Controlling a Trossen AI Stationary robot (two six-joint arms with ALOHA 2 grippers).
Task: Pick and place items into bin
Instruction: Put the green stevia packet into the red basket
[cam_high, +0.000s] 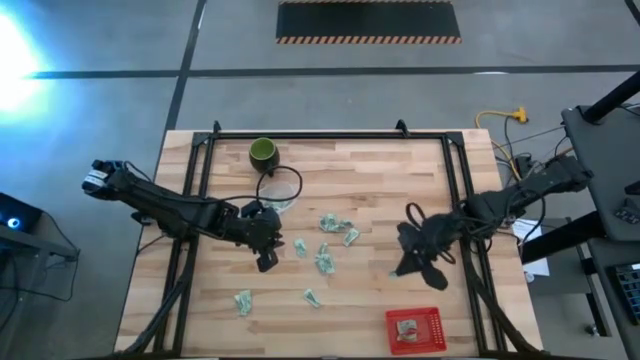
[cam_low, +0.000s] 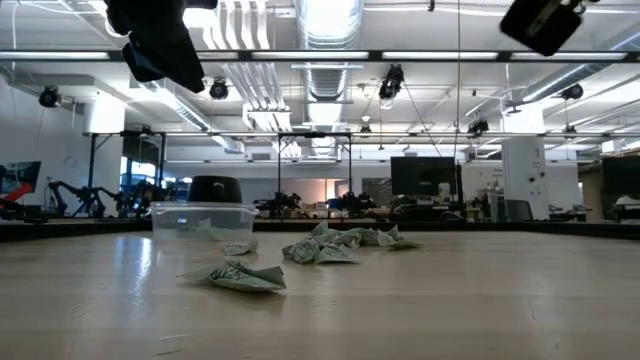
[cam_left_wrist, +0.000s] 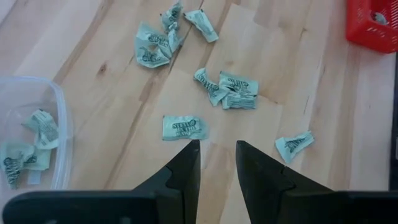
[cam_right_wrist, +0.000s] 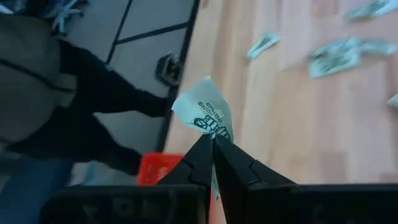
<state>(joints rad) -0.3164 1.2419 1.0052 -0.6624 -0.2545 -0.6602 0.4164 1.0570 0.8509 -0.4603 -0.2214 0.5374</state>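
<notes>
The right gripper (cam_right_wrist: 211, 146) is pinched together on one green-and-white packet (cam_right_wrist: 204, 113), which sticks up from between its fingertips. In the high view that gripper (cam_high: 408, 262) hangs over the right part of the wooden surface (cam_high: 380, 180), with the red basket (cam_high: 415, 330) just toward five o'clock from it at the near edge; something pale lies inside the basket, too small to make out.

The left gripper (cam_left_wrist: 216, 155) has its fingers a little apart with nothing between them, pointing down at the surface. Just beyond its fingertips lies a single flat packet (cam_left_wrist: 183, 127), and another lone packet (cam_left_wrist: 293, 144) sits toward two o'clock of it. From above, this gripper (cam_high: 267, 260) is left of the surface's centre.

Farther out, loose packets are scattered across the middle of the surface: a cluster (cam_high: 336, 224) near the centre, a few (cam_high: 324, 258) just toward six o'clock of it, and two more (cam_high: 243, 301) close to the near edge at about seven o'clock from the centre.

A clear plastic bin (cam_high: 279, 189) stands just at twelve o'clock from the left gripper; the left wrist view shows a few packets (cam_left_wrist: 41, 127) lying inside it. Farther still, at eleven o'clock from the bin and close to the far edge, stands a dark green cup (cam_high: 263, 152).
</notes>
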